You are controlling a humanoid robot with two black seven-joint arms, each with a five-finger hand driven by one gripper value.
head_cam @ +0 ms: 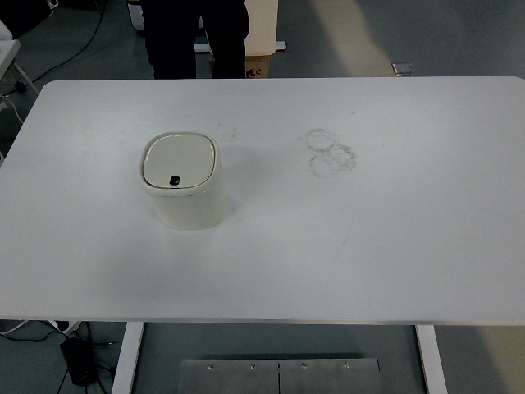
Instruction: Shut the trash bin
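1. Toward the table's (pixel 410 246) left side, between its far and near edges, stands the trash bin (pixel 182 182), lid (pixel 180 160) flat and apparently closed.
2. Neither robot hand is visible, so the fingers' state cannot be told.
3. I judge that nothing more needs pressing; hands should stay clear.

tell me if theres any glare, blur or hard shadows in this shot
Head view: sharp, evenly lit, no strong glare on the table; the bin casts only a soft shadow to its right; faint ring smudges show clearly.
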